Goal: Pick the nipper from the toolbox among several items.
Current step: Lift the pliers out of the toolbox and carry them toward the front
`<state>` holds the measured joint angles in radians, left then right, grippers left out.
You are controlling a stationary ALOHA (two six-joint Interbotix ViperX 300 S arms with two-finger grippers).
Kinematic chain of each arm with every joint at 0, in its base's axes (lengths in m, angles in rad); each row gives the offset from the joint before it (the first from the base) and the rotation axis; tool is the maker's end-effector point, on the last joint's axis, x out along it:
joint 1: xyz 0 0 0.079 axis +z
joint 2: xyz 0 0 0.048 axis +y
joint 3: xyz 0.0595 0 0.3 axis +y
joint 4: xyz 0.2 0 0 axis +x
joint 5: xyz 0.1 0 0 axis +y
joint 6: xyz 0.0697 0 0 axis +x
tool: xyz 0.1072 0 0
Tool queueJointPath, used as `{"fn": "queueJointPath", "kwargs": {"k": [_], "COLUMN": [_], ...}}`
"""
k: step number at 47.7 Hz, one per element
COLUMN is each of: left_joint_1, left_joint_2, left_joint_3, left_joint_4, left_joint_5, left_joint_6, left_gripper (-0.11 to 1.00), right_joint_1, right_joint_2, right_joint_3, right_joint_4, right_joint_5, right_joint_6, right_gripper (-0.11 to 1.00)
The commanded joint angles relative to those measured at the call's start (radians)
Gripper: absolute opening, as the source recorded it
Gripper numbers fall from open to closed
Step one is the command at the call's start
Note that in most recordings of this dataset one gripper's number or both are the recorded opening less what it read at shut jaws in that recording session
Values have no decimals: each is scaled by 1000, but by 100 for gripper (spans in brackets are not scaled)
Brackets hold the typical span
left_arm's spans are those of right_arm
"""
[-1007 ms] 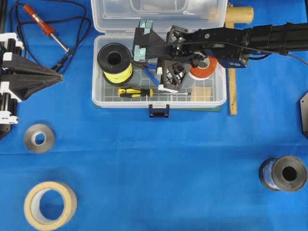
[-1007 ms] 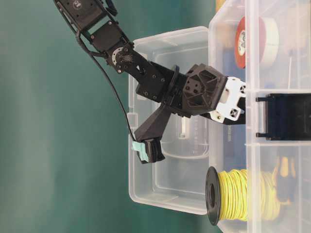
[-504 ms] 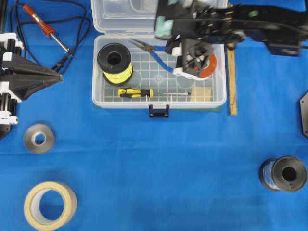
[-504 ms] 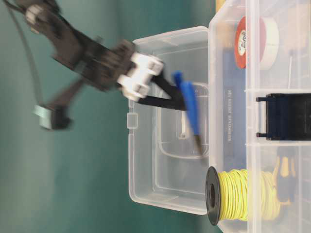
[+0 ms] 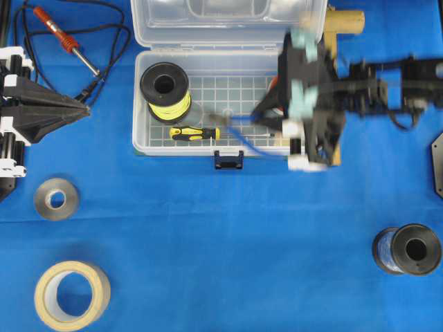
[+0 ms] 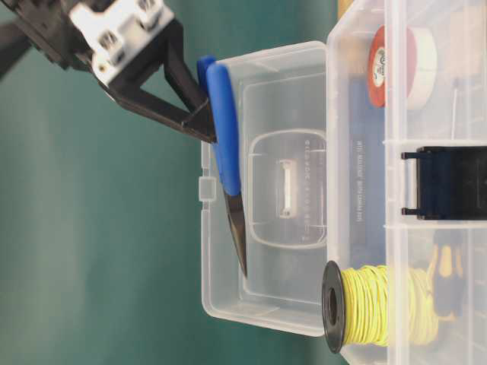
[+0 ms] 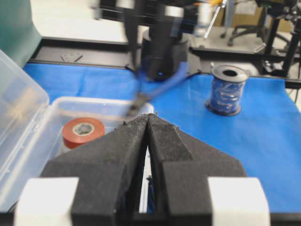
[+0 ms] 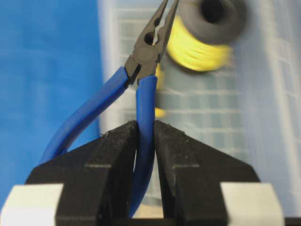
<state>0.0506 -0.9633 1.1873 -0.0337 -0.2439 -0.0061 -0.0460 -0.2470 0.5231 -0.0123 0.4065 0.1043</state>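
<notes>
My right gripper (image 8: pixel 145 125) is shut on one blue handle of the nipper (image 8: pixel 146 56). It holds the nipper in the air, its dark pointed tips toward the yellow wire spool (image 8: pixel 202 42). In the overhead view this gripper (image 5: pixel 277 131) is blurred over the front right corner of the clear toolbox (image 5: pixel 138 124). The nipper (image 5: pixel 242 123) reaches left over the box, and in the table-level view (image 6: pixel 226 152) it hangs well above the floor. The spool (image 5: pixel 165 88) and the screwdriver (image 5: pixel 194 133) lie inside. The red tape roll (image 7: pixel 83 132) shows in the left wrist view. The wooden block is partly hidden. My left gripper (image 5: pixel 83 111) is shut and empty at the far left.
The open lid (image 5: pixel 228 21) stands behind the box. A wooden mallet (image 5: pixel 339 24) lies at its right. A soldering iron (image 5: pixel 59 31) and its cable lie at back left. A metal ring (image 5: pixel 57 199), a masking tape roll (image 5: pixel 73 294) and a blue wire spool (image 5: pixel 408 250) lie in front.
My right gripper has taken the nipper up off the toolbox floor. It has swung it from the back of the box toward the front right corner. The left arm has not moved.
</notes>
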Motion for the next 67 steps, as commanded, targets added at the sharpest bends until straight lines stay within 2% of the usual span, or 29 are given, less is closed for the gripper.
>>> {"fn": "queueJointPath", "kwargs": {"k": [1,6,13,20,29,49,52,56,61,64,67], "left_joint_1": [6,11,11,11,11,11,11,11,11,11,11], "left_joint_2": [5,5,5,5,5,5,5,5,5,5,5], "left_joint_3": [-11,-9,-9,-9,-9,-3,-3,-2,-3,-3,-3], "left_joint_4": [-3,-2,-3,-3,-3,-3,-3,-3,-3,-3,-3], "left_joint_5": [-6,-6,-9,-9,-6,-6,-6,-5,-5,-5,-5], "left_joint_6": [-2,-2,-3,-6,-6,-6,-6,-6,-6,-6,-6], "left_gripper": [0,0,0,0,0,0,0,0,0,0,0], "right_joint_1": [75,144,196,224,229,227,224,222,216,212,209], "right_joint_2": [-11,46,155,273,390,457,449,420,341,276,192], "right_joint_3": [-5,-3,-11,-18,-20,-28,-34,-44,-43,-38,-28], "right_joint_4": [2,2,3,6,6,6,5,-2,-32,-54,-89], "right_joint_5": [-51,-97,-144,-192,-193,-172,-146,-106,-54,-31,-8], "right_joint_6": [12,34,86,156,252,276,275,262,262,262,262], "right_gripper": [13,13,13,13,13,14,25,51,79,85,80]}}
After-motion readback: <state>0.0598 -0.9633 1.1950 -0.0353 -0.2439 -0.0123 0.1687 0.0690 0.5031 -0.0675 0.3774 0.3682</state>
